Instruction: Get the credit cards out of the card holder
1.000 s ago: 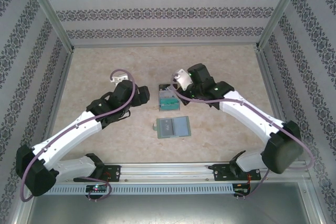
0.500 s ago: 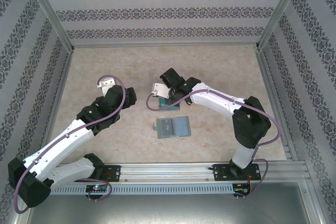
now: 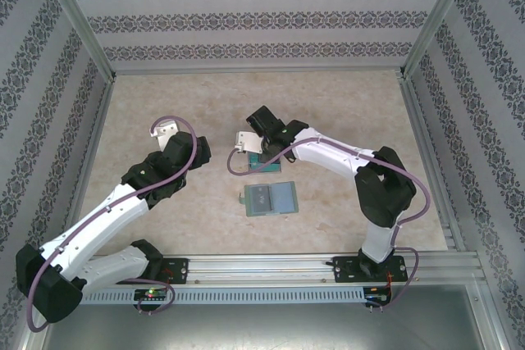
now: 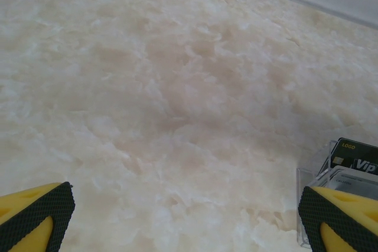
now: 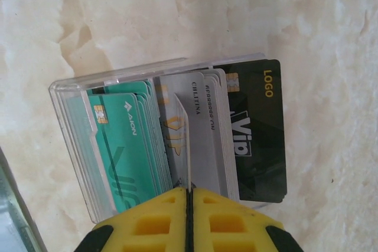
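— Bright overhead?
— Bright, even, diffuse; just faint soft shadows beneath the arms [image 3: 115, 211] on the table [image 3: 353, 96].
— Glare anywhere?
— Pale sheen along the clear case [image 5: 77, 84] rim, yet sharp print on the credit cards [image 5: 127, 146].
— And blur?
— Soft, washed-out marble from the left wrist; slightly fuzzy yellow fingertips [image 4: 35, 213] at the bottom corners.

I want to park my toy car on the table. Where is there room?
Bare table runs along the back wall, and right of the right arm. The middle is crowded: the right gripper pinches the credit cards, the wallet lies just nearer, and the left gripper is beside them.
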Motion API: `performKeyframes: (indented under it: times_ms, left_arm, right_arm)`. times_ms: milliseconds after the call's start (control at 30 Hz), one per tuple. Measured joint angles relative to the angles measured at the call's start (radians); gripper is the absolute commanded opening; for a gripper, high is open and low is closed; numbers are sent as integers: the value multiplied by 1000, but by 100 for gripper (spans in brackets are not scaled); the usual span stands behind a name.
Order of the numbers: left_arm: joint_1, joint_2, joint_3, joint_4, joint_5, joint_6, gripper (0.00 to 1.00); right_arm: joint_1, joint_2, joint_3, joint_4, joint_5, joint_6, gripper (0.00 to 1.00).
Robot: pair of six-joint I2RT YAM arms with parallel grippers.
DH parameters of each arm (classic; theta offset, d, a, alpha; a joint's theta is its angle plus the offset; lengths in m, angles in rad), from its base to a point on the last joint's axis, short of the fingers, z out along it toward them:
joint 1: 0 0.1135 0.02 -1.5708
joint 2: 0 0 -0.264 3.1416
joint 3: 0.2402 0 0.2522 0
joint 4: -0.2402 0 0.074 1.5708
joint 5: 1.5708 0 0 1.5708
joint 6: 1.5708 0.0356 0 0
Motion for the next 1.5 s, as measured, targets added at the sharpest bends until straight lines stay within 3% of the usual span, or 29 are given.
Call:
performKeyframes:
  times_ms: [133, 200, 667, 833, 1067, 1167, 1400, 1500]
  left_arm:
    - [8, 5, 0, 0, 7, 0, 100]
    - [13, 7, 0, 0, 12, 0, 100]
    - [21, 5, 0, 0, 63, 0, 100]
    - [21, 5, -6, 3, 125, 3, 100]
    - [21, 39, -11, 29, 289, 7, 96]
    - [21, 77, -13, 51, 375, 4, 89]
    - [14, 191, -23, 119, 550, -36, 50]
    - [-11, 237, -24, 146, 586, -58, 40]
  right_arm:
    - [5, 12, 6, 0, -5, 1, 3]
    - [5, 22, 15, 0, -5, 7, 18]
    - [-31, 63, 66, 69, 74, 134, 21]
    - [-56, 1, 33, 104, 84, 307, 26]
    - [-75, -179, -96, 109, 75, 673, 33]
    - [-75, -250, -164, 92, 51, 819, 33]
    - [-75, -421, -418, 92, -56, 1122, 26]
    - [-75, -461, -525, 99, -118, 1221, 24]
